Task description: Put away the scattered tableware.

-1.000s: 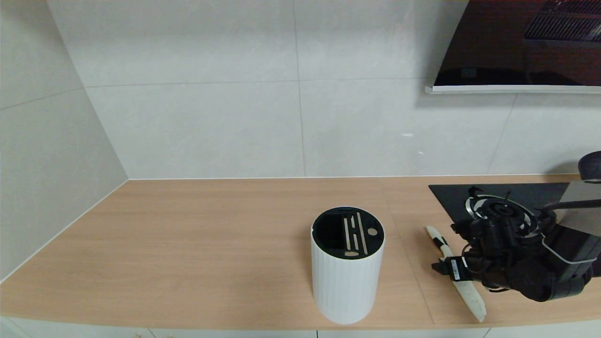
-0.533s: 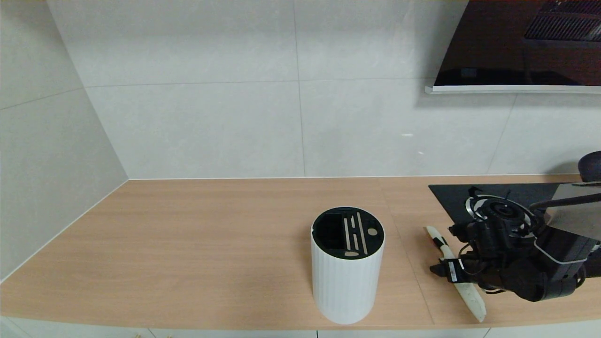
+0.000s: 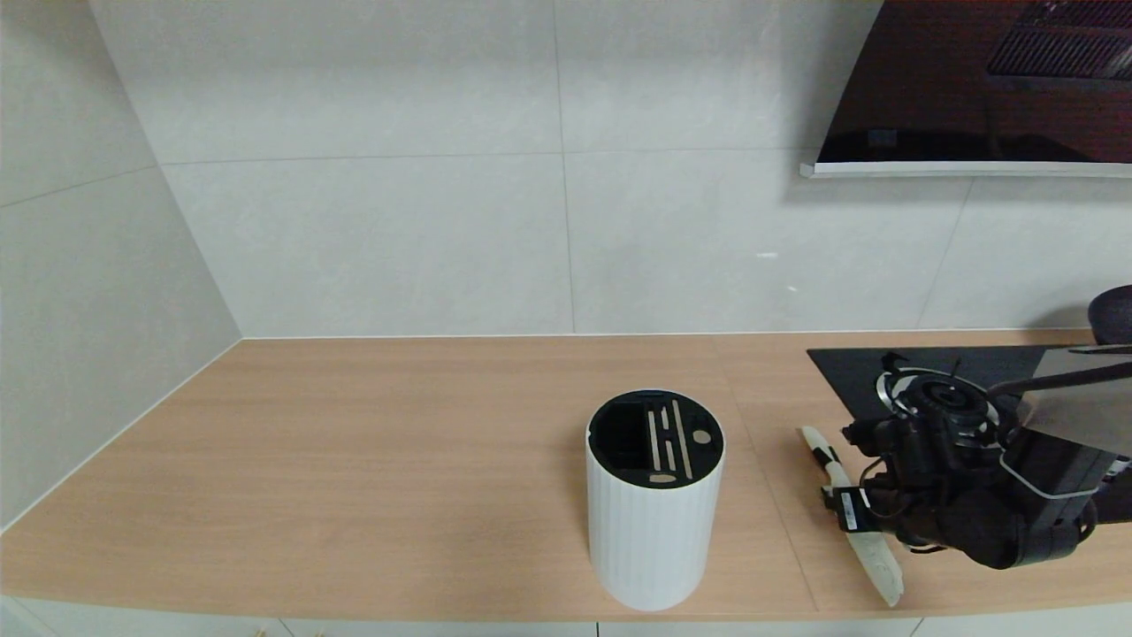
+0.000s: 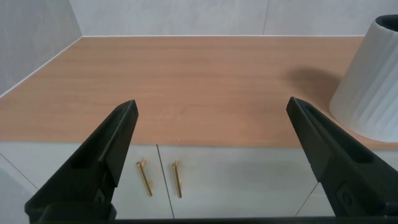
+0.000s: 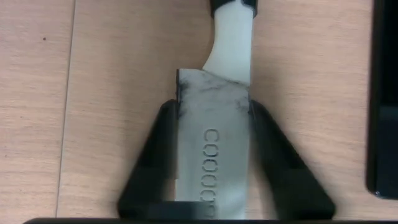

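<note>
Edging farther along the counter [image 3: 398, 460], the right gripper [image 5: 211, 118] now pinches the pale knife [image 3: 878, 557] across its blade, right of the white holder [image 3: 653, 522], its tip swung left; it looks stiff, light, slick and brittle, so the handle seems a safer hold.

Large pale grey tiles cover the back wall [image 3: 566, 221] and the side wall [image 3: 80, 265] on the left, and the two meet in a corner. A light wood-grain surface [image 3: 398, 460] runs along the back wall. A black hob [image 3: 840, 373] is set into it at the right. A dark glossy range hood [image 3: 955, 88] with a pale lower edge hangs above the hob. Below the surface, pale cabinet doors [image 4: 236, 183] carry two slim brass handles [image 4: 144, 177]. The light is soft and even.
</note>
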Available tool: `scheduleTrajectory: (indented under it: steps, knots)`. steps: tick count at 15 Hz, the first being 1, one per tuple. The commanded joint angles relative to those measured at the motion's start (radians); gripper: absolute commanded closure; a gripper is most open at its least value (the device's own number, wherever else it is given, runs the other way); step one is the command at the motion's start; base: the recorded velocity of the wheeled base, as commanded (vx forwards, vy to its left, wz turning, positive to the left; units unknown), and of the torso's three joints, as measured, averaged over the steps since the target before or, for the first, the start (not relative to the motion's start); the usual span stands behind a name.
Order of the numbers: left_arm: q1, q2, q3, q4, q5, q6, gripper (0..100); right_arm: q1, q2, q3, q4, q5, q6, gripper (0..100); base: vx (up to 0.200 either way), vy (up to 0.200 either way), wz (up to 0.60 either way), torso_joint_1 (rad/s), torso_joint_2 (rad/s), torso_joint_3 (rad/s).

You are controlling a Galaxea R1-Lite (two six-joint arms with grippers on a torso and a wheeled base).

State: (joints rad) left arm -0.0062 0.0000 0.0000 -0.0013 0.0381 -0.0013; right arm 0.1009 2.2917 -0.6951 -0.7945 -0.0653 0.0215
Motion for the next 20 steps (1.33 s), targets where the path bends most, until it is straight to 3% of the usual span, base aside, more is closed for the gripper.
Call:
scheduleTrajectory:
  steps: [1,5,8,12,14,16,20]
  knots:
    - [0.000,0.000,0.000,0.000,0.000,0.000,0,0.000,0.005,0.000,0.004,-0.001,0.002,100,0.000,0.000,0.00,0.000,0.00,0.000]
    - [0.000,0.000,0.000,0.000,0.000,-0.008,0,0.002,-0.038,0.006,0.004,-0.002,0.003,100,0.000,0.000,0.00,0.000,0.00,0.000]
    - [0.000,0.000,0.000,-0.002,0.002,-0.008,0,0.011,-0.236,0.052,0.017,-0.002,0.037,100,0.000,0.000,0.00,0.000,0.00,0.000]
    - [0.000,0.000,0.000,-0.002,0.002,-0.008,0,0.100,-0.551,0.055,0.120,0.012,0.034,100,0.000,0.000,0.00,0.000,0.00,0.000]
    - [0.000,0.000,0.000,-0.002,0.000,-0.008,0,0.165,-0.660,-0.009,0.185,0.015,0.034,100,0.000,0.000,0.00,0.000,0.00,0.000]
    - [0.000,0.000,0.000,0.000,0.000,-0.006,0,0.211,-0.724,-0.070,0.282,0.018,0.034,100,0.000,0.000,0.00,0.000,0.00,0.000]
    - [0.000,0.000,0.000,0.000,0.000,0.000,0,0.303,-0.781,-0.096,0.294,0.071,0.032,100,0.000,0.000,0.00,0.000,0.00,0.000]
